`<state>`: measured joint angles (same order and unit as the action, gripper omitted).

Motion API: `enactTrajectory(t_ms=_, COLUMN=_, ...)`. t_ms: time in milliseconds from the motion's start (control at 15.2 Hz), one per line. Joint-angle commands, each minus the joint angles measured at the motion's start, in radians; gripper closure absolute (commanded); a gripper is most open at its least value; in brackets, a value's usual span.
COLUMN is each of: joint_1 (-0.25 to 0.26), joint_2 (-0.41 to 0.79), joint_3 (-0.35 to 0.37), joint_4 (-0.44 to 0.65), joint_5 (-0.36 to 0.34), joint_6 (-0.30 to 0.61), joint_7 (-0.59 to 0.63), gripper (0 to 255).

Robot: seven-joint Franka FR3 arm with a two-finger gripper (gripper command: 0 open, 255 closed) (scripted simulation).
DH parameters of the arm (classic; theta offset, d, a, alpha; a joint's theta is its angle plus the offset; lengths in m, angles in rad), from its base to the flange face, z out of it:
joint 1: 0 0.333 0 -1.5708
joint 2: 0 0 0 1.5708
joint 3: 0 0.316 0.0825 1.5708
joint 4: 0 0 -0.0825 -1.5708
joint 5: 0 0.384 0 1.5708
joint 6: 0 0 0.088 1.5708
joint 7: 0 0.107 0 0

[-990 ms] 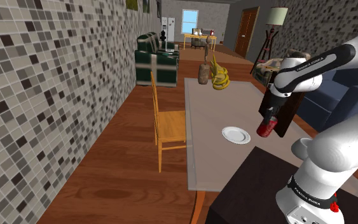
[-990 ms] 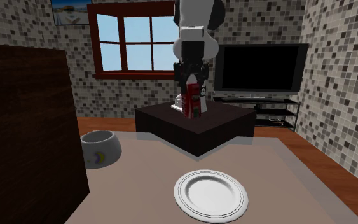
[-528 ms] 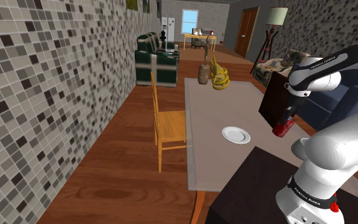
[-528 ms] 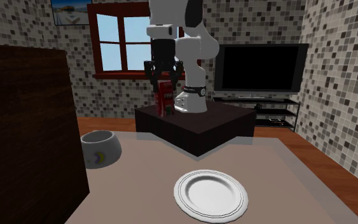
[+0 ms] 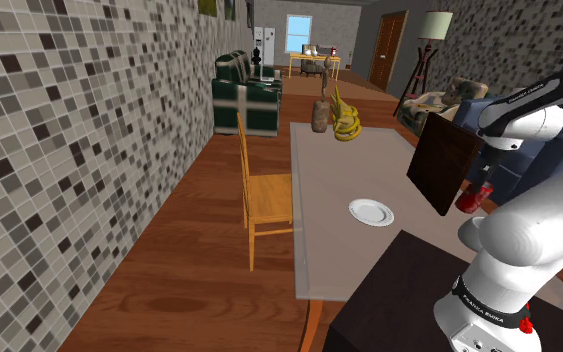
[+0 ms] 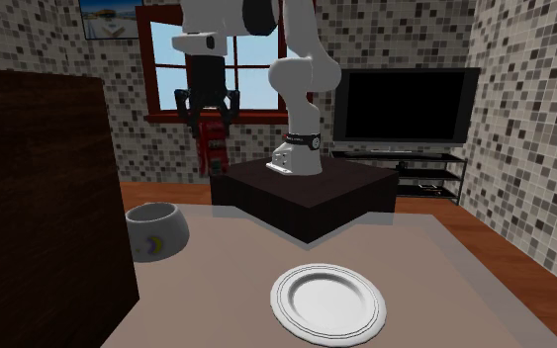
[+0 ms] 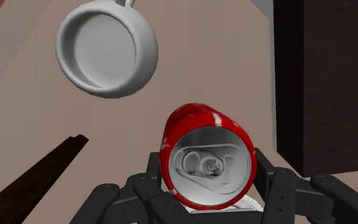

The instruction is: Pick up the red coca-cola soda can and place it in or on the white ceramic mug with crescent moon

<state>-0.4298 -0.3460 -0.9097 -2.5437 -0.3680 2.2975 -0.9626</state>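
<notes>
My gripper (image 6: 208, 107) is shut on the red soda can (image 6: 211, 148), which hangs upright from it high above the table. In the second exterior view the can is a little right of and beyond the white mug (image 6: 155, 231), which stands on the table and bears a yellow crescent. Looking along the gripper (image 7: 208, 194), the can (image 7: 204, 153) shows its silver lid between the black fingers (image 7: 147, 191), and the mug (image 7: 106, 48) lies open-mouthed beyond and to one side. In the shoulder view the can (image 5: 472, 197) hangs just right of the dark panel's lower corner.
A tall dark brown panel (image 6: 39, 198) stands right beside the mug. A white plate (image 6: 326, 300) lies on the beige table (image 6: 434, 257). The dark stand (image 6: 306, 193) is at the table's end. Bananas (image 5: 346, 126), a vase (image 5: 320, 114) and a wooden chair (image 5: 265, 195) are farther off.
The arm has swung the can toward the second exterior view's left, the shoulder view's right, from over the stand to near the mug. The grip stayed shut on it.
</notes>
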Motion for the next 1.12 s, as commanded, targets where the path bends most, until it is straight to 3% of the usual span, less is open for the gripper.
enactTrajectory(t_ms=0, joint_1=0.011, joint_2=0.037, joint_3=-0.056, joint_4=0.041, joint_5=0.025, joint_6=0.002, joint_7=-0.071, gripper=255)
enactTrajectory(t_ms=198, joint_1=0.045, joint_2=0.109, joint_3=-0.153, joint_4=0.115, joint_5=0.089, joint_6=0.001, joint_7=-0.189, gripper=255)
enactTrajectory(t_ms=396, joint_1=0.102, joint_2=0.215, joint_3=-0.272, joint_4=0.197, joint_5=0.205, joint_6=-0.001, joint_7=-0.339, gripper=255)
enactTrajectory(t_ms=528, joint_1=0.144, joint_2=0.336, joint_3=-0.360, joint_4=0.257, joint_5=0.355, joint_6=-0.007, joint_7=-0.487, gripper=255)
enactTrajectory(t_ms=594, joint_1=0.137, joint_2=0.421, joint_3=-0.380, joint_4=0.290, joint_5=0.463, joint_6=-0.019, joint_7=-0.584, gripper=255)
enactTrajectory(t_ms=660, joint_1=0.095, joint_2=0.511, joint_3=-0.370, joint_4=0.331, joint_5=0.573, joint_6=-0.041, joint_7=-0.681, gripper=255)
enactTrajectory(t_ms=792, joint_1=0.030, joint_2=0.526, joint_3=-0.304, joint_4=0.322, joint_5=0.591, joint_6=-0.018, joint_7=-0.694, gripper=255)
enactTrajectory(t_ms=1056, joint_1=-0.026, joint_2=0.586, joint_3=-0.246, joint_4=0.307, joint_5=0.669, joint_6=0.021, joint_7=-0.748, gripper=255)
